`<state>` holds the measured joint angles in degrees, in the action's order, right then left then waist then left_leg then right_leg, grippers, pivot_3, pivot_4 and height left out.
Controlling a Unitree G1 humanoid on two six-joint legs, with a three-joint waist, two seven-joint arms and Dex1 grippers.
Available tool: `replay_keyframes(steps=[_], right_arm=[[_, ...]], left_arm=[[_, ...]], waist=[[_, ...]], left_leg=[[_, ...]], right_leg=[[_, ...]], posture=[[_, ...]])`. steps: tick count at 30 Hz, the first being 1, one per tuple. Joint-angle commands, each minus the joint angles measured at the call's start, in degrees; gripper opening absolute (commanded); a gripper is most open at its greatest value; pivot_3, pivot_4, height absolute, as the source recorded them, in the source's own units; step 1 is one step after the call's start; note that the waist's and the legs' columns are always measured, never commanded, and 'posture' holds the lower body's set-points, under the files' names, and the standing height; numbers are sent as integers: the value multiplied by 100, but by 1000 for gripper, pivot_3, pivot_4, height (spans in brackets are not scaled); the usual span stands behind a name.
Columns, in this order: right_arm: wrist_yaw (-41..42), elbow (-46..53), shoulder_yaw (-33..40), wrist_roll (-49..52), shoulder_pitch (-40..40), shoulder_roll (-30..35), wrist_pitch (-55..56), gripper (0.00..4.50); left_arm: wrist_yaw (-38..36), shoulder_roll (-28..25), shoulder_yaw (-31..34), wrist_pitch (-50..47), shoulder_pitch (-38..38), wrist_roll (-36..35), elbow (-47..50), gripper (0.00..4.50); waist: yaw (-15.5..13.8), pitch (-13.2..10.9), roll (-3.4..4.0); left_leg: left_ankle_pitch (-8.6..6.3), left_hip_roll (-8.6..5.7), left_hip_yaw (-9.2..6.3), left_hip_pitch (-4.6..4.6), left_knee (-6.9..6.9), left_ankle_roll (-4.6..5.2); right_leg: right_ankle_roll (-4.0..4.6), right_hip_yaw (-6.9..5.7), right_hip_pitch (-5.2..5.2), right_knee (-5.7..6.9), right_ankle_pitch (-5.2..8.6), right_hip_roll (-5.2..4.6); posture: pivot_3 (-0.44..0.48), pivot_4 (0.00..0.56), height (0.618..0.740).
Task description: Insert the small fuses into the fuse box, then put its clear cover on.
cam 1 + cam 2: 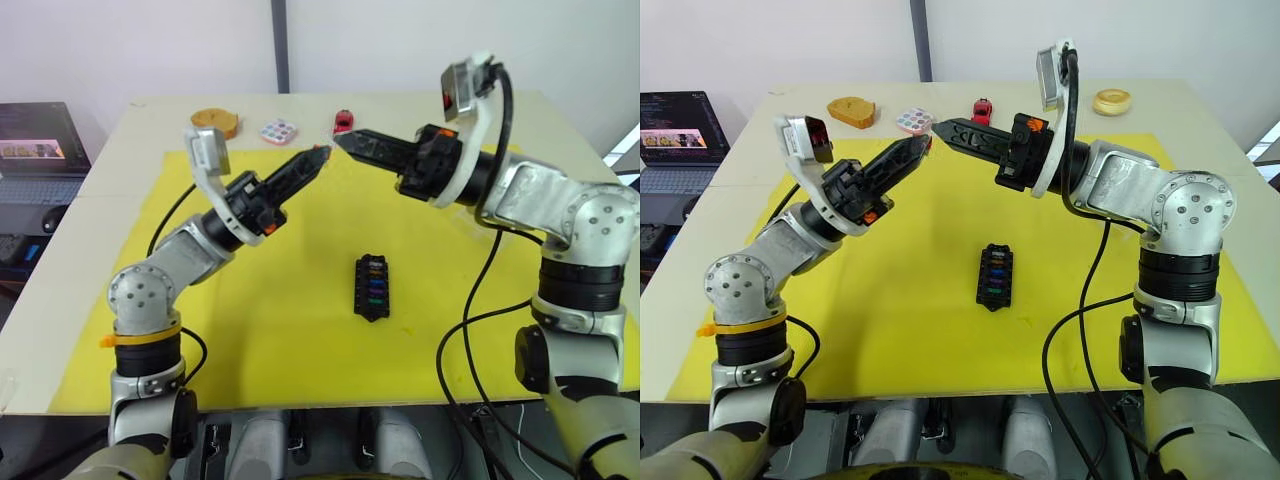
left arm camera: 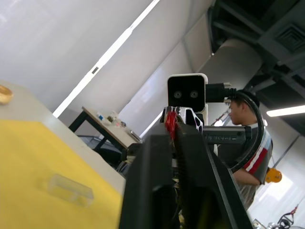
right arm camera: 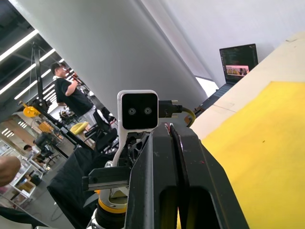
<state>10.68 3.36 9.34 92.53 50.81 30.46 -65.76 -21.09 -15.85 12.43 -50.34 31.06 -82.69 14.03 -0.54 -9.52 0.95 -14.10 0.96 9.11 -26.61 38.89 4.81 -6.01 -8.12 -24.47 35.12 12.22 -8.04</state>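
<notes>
No writing is legible. The left gripper (image 1: pixel 322 153) pinches a red fuse (image 2: pixel 170 125); the right gripper (image 1: pixel 338 140) is closed, tip-to-tip above the yellow mat (image 1: pixel 300 330). The fuse box (image 1: pixel 371 287) sits mid-mat; the clear cover (image 2: pixel 69 189) lies near its edge.

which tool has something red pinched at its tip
The left tool: a small red fuse shows between its closed fingertips. The right tool is shut too, but with nothing in it.
</notes>
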Motion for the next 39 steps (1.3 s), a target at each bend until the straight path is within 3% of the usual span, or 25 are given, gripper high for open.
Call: replay_keyframes(steps=[1, 3, 8, 15, 22, 27, 39], right_arm=[[220, 112, 191, -41, -101, 314, -74, 0], [787, 384, 84, -256, -394, 853, -454, 0], [2572, 1588, -781, -1649, -1117, 2196, -589, 0], [3314, 1743, -893, -2301, -1174, 2394, -350, 0], [4149, 2461, -1018, -2568, -1298, 2925, -346, 0], [4316, 2724, -1112, -2743, -1559, 2907, -280, 0], [4181, 3009, -1249, -3084, -1965, 2630, -113, 0]], left_arm=[[-45, -290, 27, -167, -595, 100, 67, 2095], [-129, -512, 25, -479, -1430, 1, 6, 3025], [-552, -859, -235, -787, -2409, 336, -127, 3025], [-986, -1133, -70, -613, -2505, 917, -377, 3025], [-2753, -2947, -767, -111, -2558, 2511, 558, 3025], [-3607, -3640, -765, -122, -3034, 2595, 1080, 3025], [-3182, -2882, -1360, 107, -3127, 3329, 1040, 3025]], waist=[[3, 0, 0], [4, 0, 0], [-35, -17, -14], [-2, -18, -13], [-16, -22, -14], [-9, -23, -12], [-27, -23, -13]], left_leg=[[0, 0, 1, 0, -3, 0], [0, 0, 3, 0, -11, -1], [6, -5, 9, -12, -54, -11], [2, 1, 7, -2, -80, -5], [26, 3, 13, -33, -103, -47], [25, 0, 21, -69, -110, -47], [33, -11, 29, -72, -111, -59]], right_leg=[[0, 0, -1, -2, 0, 0], [0, 1, -4, -6, 0, 0], [4, 3, -38, -26, 3, -7], [62, -5, -53, -92, -38, -18], [65, -6, -98, -103, -38, -16], [66, -3, -141, -106, -39, -26], [69, -6, -146, -99, -44, -48]], posture=[[0, 150, 740], [0, 150, 740], [0, 150, 740], [0, 150, 740], [0, 150, 740], [0, 150, 740], [0, 150, 740]])
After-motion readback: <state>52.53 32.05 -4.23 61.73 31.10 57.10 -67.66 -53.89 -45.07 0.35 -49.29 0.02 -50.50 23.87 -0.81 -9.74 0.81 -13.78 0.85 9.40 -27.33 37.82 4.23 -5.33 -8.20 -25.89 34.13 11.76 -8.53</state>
